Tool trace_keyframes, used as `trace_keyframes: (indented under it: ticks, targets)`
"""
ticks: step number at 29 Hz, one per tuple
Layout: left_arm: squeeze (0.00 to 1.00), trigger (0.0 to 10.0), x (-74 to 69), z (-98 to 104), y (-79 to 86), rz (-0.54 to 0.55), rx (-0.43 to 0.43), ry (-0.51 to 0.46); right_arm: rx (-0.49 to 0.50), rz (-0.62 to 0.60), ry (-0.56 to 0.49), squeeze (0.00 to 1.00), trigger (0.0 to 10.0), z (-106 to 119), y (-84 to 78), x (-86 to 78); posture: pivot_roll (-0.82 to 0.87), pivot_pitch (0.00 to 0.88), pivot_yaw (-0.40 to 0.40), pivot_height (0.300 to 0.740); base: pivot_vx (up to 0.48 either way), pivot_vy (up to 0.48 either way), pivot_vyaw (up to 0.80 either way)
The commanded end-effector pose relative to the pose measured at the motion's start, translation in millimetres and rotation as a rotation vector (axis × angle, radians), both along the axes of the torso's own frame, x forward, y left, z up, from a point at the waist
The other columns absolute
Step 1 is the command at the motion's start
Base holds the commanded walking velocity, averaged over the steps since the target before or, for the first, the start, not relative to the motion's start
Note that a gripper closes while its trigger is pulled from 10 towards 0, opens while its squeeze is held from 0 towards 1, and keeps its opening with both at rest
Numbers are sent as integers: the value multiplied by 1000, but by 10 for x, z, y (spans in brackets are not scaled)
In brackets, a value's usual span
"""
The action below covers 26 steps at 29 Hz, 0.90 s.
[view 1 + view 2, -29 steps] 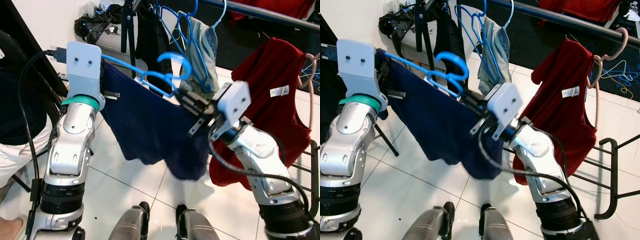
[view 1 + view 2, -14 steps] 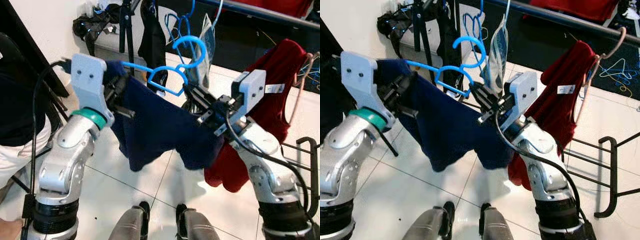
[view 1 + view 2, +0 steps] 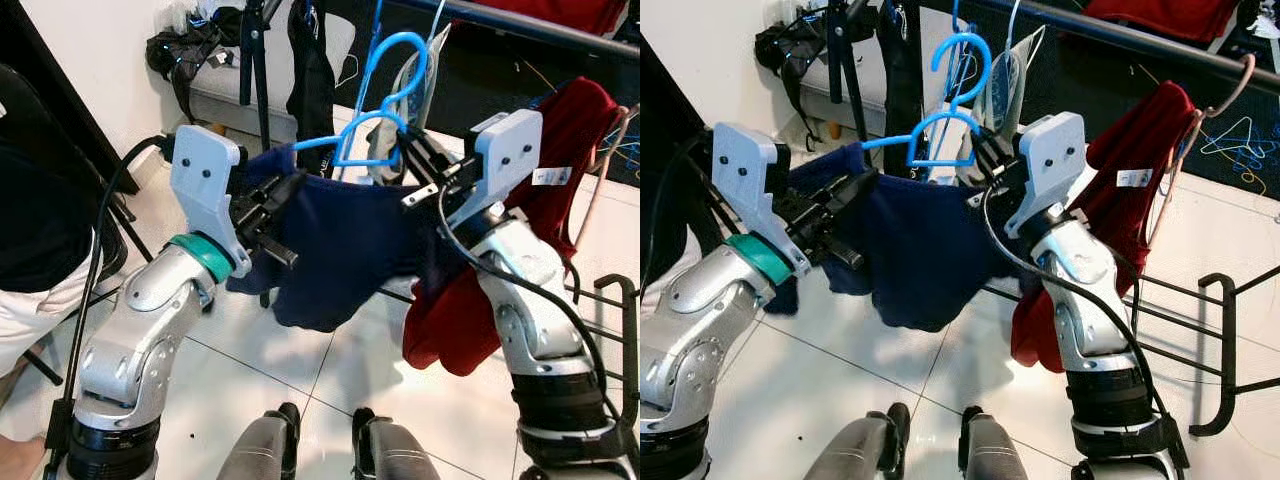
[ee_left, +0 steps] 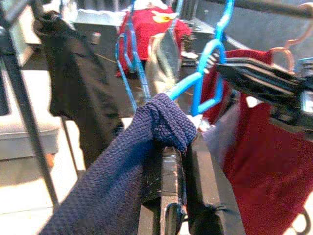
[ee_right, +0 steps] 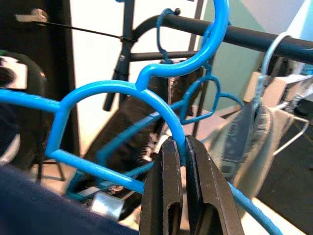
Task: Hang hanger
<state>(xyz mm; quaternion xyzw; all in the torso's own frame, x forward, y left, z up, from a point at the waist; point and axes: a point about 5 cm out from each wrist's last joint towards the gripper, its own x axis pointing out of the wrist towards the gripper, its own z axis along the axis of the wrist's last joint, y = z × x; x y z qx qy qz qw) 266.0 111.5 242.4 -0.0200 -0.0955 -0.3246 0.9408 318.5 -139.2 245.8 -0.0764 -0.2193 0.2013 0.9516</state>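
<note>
Right gripper, centre of the right wrist view: fingers pinched tight on the sloping arm of the blue hanger, plastic clamped between the two black pads. In the left eye view this gripper sits right of centre, upper half, under its grey wrist housing.

Left gripper, left of centre in the left eye view: fingers closed on the other end of the hanger through the bunched navy garment. Left wrist view shows the knit cloth wadded over the finger tops, the blue arm emerging from it.

Hanger: bright blue plastic, arched shoulders with a crossbar, large open hook tilted upward at top centre of the left eye view. Held up between both grippers. Hook is near the dark rail running across the upper right; cannot tell whether it touches. Navy garment drapes from it, sagging in folds at frame centre.

Around: red shirt on a pink hanger, right side, hanging from the rail, partly behind the right arm. Grey-green garment and more blue hangers crowd the rail just behind the hook. Black garment hangs at upper centre on the rack's upright. Black bag against the wall, upper left. White tiled floor below; the robot's feet at bottom centre.
</note>
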Motion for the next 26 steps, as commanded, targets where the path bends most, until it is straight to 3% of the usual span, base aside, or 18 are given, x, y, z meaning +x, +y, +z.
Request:
trace_keyframes:
  ticks: [1, 9, 17, 19, 20, 22, 23, 24, 25, 26]
  targets:
    - [0, 10000, -84, 5, -29, -69, -13, 6, 6, -58, -25, 0, 10000, 40, -60, 28, -55, 160, 86, 740, 0, 0, 0]
    - [0, 10000, -122, 33, -74, -113, -29, -4, -17, -111, -64, 0, 10000, 74, 14, 118, -51, 157, 85, 740, 0, 0, 0]
    - [0, 10000, -86, 60, -74, -86, -35, -24, -20, -104, -85, 0, 10000, 67, 82, 134, -51, 158, 84, 740, 0, 0, 0]
    - [0, 10000, -60, 113, -69, -59, -17, -79, -6, -88, -100, 0, 10000, 66, 106, 127, -51, 158, 84, 740, 0, 0, 0]
    - [0, 10000, -51, 187, -74, -32, 37, -172, 8, -76, -119, 0, 10000, 75, 117, 118, -46, 156, 82, 740, 0, 0, 0]
    - [0, 10000, -51, 187, -74, -32, 37, -172, 8, -76, -119, 0, 10000, 75, 117, 118, -46, 156, 82, 740, 0, 0, 0]
    - [0, 10000, -30, 322, -71, 33, 109, -315, 20, -64, -140, 0, 10000, 91, 126, 122, -45, 156, 81, 740, 0, 0, 0]
    - [0, 10000, -30, 322, -71, 33, 109, -315, 20, -64, -140, 0, 10000, 91, 126, 122, -45, 156, 81, 740, 0, 0, 0]
    - [0, 10000, -24, 441, -77, 87, 184, -454, 24, -53, -154, 0, 10000, 104, 137, 133, -41, 152, 78, 740, 0, 0, 0]
    - [0, 10000, -24, 441, -77, 87, 184, -454, 24, -53, -154, 0, 10000, 104, 137, 133, -41, 152, 78, 740, 0, 0, 0]
